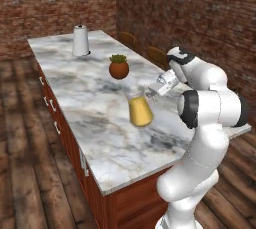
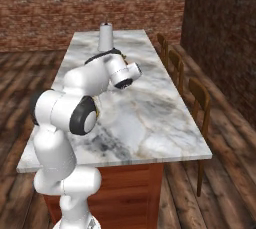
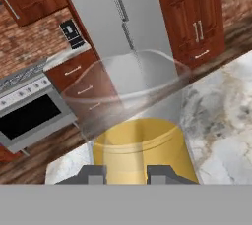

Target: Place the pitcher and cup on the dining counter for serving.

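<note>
The pitcher (image 1: 140, 110), clear glass with amber-yellow liquid, is over the near half of the dining counter (image 1: 95, 98), a long white marble top on red-brown cabinets. I cannot tell whether its base touches the marble. My gripper (image 1: 149, 93) comes in from the right at the pitcher's rim and is shut on it. In the hand view the pitcher (image 3: 138, 145) rises just beyond my gripper (image 3: 127, 174), and its clear rounded top curves above the liquid. The cup is out of view.
A white paper towel roll on a holder stands at the counter's far end, and a potted plant in a brown bowl (image 1: 119, 67) stands mid-counter. Wooden chairs (image 2: 200, 98) line the right side. Past the counter edge are a steel fridge (image 3: 123, 17) and an oven (image 3: 29, 113).
</note>
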### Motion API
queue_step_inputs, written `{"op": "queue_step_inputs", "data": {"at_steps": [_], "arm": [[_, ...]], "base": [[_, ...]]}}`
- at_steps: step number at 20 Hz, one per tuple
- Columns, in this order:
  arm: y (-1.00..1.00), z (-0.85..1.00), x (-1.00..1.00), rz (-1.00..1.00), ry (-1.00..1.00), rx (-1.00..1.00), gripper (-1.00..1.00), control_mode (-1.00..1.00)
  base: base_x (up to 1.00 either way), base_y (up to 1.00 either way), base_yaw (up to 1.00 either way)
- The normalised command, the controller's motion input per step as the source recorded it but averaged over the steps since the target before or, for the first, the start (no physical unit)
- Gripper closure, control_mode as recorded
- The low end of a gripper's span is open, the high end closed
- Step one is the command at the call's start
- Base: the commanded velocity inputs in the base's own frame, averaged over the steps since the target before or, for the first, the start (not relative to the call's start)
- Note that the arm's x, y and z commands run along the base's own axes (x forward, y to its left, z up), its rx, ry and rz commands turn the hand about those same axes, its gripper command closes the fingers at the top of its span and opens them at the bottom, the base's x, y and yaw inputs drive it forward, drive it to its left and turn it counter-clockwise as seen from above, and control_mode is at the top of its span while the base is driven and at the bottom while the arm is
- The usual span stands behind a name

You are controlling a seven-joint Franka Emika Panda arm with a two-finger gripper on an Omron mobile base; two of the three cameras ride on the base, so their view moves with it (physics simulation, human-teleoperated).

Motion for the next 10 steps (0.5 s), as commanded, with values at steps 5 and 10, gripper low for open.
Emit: {"op": "queue_step_inputs", "data": {"at_steps": [5,10], "arm": [[0.0,-0.52,0.09,0.29,0.0,0.0,1.0,-1.0],[0.0,-0.43,0.0,0.23,-0.02,0.0,1.0,-1.0]], "base": [[0.0,0.0,0.0],[0.0,0.0,0.0]]}}
